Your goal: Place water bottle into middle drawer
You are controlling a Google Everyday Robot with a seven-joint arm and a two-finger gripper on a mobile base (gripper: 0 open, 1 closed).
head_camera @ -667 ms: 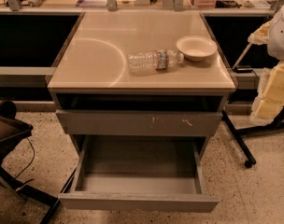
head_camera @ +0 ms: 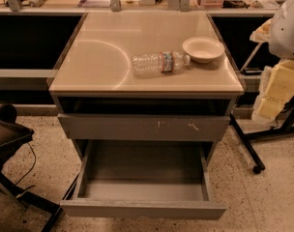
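The water bottle (head_camera: 159, 63) lies on its side on the table (head_camera: 98, 57), toward the right, its cap end pointing at the round cream bowl (head_camera: 203, 49) just beside it. Below, under the shut drawer front with pale scratch marks (head_camera: 142, 127), the middle drawer (head_camera: 142, 209) stands pulled out toward me. The robot's hand (head_camera: 275, 93) hangs off the table's right edge, higher than the tabletop and well apart from the bottle; whether it is wide or narrow I cannot tell.
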